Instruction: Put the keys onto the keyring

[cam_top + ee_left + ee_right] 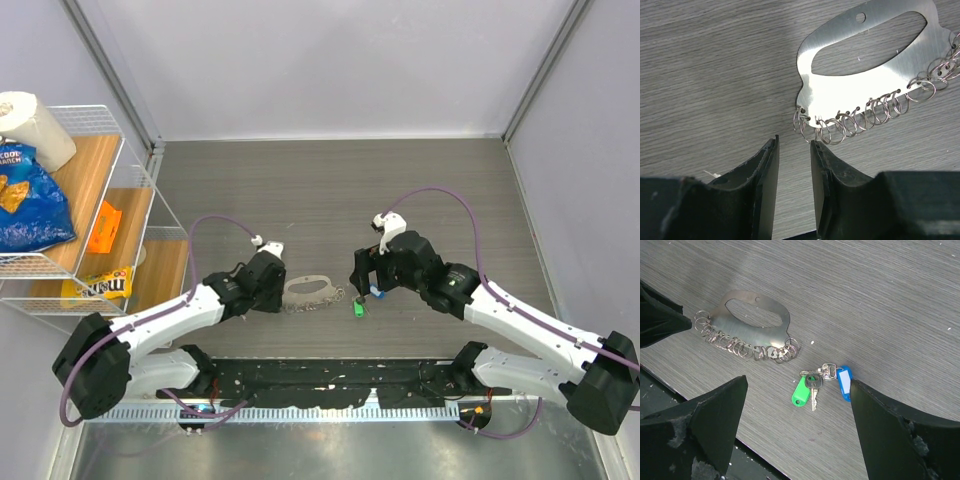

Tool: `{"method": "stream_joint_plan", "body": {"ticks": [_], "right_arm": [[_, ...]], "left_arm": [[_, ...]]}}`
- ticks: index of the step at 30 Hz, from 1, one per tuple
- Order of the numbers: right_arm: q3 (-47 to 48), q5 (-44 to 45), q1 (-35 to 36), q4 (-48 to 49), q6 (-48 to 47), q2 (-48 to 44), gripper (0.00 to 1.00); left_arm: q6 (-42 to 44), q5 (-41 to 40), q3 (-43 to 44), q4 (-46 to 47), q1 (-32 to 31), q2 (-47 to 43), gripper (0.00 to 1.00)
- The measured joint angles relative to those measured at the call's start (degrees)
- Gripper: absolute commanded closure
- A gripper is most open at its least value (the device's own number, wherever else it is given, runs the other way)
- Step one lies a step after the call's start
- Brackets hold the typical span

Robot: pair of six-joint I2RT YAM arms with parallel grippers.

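Keys point(812, 386) betw. wide-open R gripper point(797, 383) — L gripper point(794, 141) narrowly open, empty, beside keyring point(840, 95).

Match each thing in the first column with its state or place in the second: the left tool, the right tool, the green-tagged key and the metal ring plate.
Column one
1. left tool
2. right tool
3. green-tagged key
4. ring plate

Column two
A. jaws spread wide, nothing held
B. lying flat, with small rings along one edge
C. jaws a narrow gap apart, just short of the plate's end ring
D. lying beside the blue tag

Pairs: 1-C, 2-A, 3-D, 4-B
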Motion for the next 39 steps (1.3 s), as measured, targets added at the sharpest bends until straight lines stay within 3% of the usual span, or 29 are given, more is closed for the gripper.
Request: {"method": "stream_joint_plan", "body": {"ticks": [19,24,30,36,39], "right_arm": [[-0.2,0.0,1.0,0.5,0.8,0.0,0.11],[-0.8,0.0,1.2,0.8,0.9,0.1,0.12],[-0.9,0.0,1.3,0.9,1.0,0.5,0.12],[-0.9,0.0,1.6,0.9,1.0,0.5,0.14],[-0.9,0.0,1.9,0.9,1.0,0.5,0.13]], "left_arm": [[0.4,0.2,-0.5,3.1,1.3,3.6,0.73],[0.6,0.7,-0.5,3.9,1.4,4.4,0.80],[0.9,1.7,-0.5,5.1,1.6,5.1,1.00],[1.8,1.9,-0.5,6.1,1.9,5.2,1.00],[2.0,1.9,-0.5,6.3,2.1,5.2,0.92]]}}
